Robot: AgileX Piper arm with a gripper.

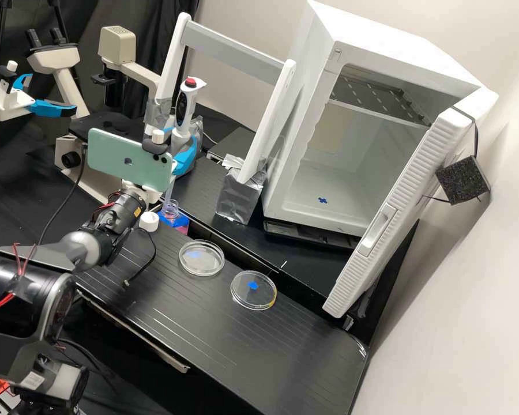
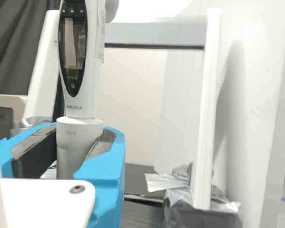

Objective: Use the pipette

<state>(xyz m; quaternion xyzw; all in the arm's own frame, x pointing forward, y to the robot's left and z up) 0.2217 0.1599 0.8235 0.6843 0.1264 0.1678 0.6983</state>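
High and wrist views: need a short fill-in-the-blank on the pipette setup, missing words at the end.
1. The gripper holds the pipette between two ____ fingers.
2. The button on top of the pipette is ____.
3. The cap beside the open bottle is ____.
4. The number of round clear dishes on the bench is ____.

Missing words: blue; red; white; two.
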